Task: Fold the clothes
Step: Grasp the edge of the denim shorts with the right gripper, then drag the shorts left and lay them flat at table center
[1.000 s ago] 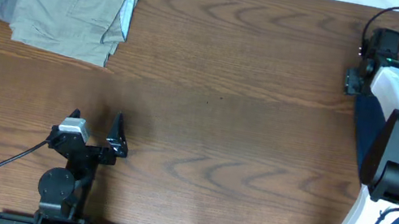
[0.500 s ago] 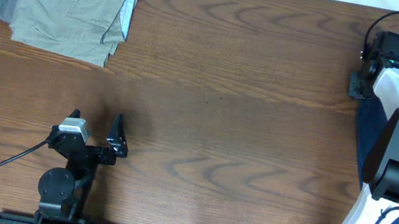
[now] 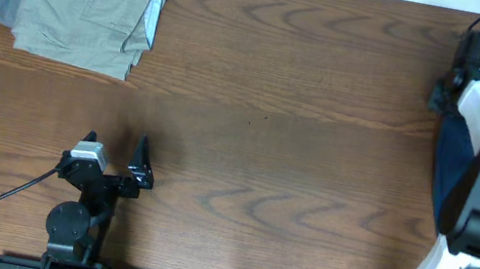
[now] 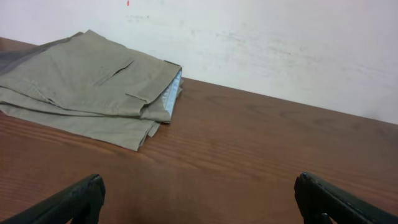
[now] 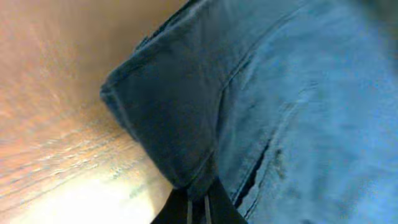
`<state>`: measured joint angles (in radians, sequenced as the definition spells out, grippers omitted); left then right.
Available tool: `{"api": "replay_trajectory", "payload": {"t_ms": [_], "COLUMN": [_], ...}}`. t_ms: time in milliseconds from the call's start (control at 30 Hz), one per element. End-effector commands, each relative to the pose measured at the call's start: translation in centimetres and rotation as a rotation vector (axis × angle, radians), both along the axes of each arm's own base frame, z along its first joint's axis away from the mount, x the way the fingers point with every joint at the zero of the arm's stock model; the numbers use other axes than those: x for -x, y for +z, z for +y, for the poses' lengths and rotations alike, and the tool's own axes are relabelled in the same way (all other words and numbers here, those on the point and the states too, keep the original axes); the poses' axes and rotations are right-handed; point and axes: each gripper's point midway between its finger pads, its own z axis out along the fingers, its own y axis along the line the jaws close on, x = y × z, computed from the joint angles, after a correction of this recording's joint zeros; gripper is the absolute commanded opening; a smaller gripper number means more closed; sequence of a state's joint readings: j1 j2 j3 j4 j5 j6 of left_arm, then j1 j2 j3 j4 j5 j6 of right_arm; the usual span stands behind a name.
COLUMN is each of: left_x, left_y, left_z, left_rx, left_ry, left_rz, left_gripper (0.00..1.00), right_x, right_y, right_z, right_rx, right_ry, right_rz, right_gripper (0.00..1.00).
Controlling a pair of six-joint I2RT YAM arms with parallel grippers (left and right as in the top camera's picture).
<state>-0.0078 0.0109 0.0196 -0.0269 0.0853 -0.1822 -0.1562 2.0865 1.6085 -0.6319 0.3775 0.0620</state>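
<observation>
Down by the base, the left gripper (image 3: pixel 144 164) hangs over the bench (image 3: pixel 306 97), fingers spread wide and holding nothing. Out at the right edge, the navy shorts (image 3: pixel 445 166) lie heaped. The right gripper (image 5: pixel 198 206) looks clamped on a folded edge of them, though that close view is blurry. The smart play: lift slowly, hold the pinch firm, and drag the cloth onto bare bench. Far left, the khaki shorts (image 3: pixel 84 8) lie folded.
</observation>
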Motion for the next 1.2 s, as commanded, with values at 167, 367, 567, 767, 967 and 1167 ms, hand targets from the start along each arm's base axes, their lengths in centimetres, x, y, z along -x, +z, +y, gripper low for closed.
{"api": "replay_trajectory", "payload": {"t_ms": [167, 367, 567, 767, 967, 1167], "left_x": [0.1, 0.1, 0.1, 0.1, 0.1, 0.1], "left_y": [-1.5, -1.5, -1.5, -1.5, -1.5, -1.5], "left_z": [-0.2, -0.2, -0.2, -0.2, -0.2, -0.2], "left_rx": [-0.013, -0.013, -0.013, -0.013, -0.013, -0.013], "left_ry": [-0.011, -0.011, -0.011, -0.011, -0.011, -0.011], "left_rz": [0.045, 0.045, 0.045, 0.045, 0.045, 0.045], "left_gripper": [0.98, 0.98, 0.98, 0.98, 0.98, 0.98], "right_x": [-0.1, -0.3, 0.2, 3.0, 6.7, 10.0], "right_y": [12.6, 17.6, 18.4, 15.9, 11.8, 11.5], "right_z": [4.6, 13.7, 26.9, 38.0, 44.9, 47.8], "right_rx": [-0.003, -0.132, -0.364, -0.413, -0.464, -0.602], "right_ry": [0.036, 0.256, 0.623, 1.015, 1.194, 1.274], "right_rz": [-0.276, -0.406, -0.431, -0.349, -0.223, -0.151], "right_gripper": [0.01, 0.01, 0.01, 0.01, 0.01, 0.07]}}
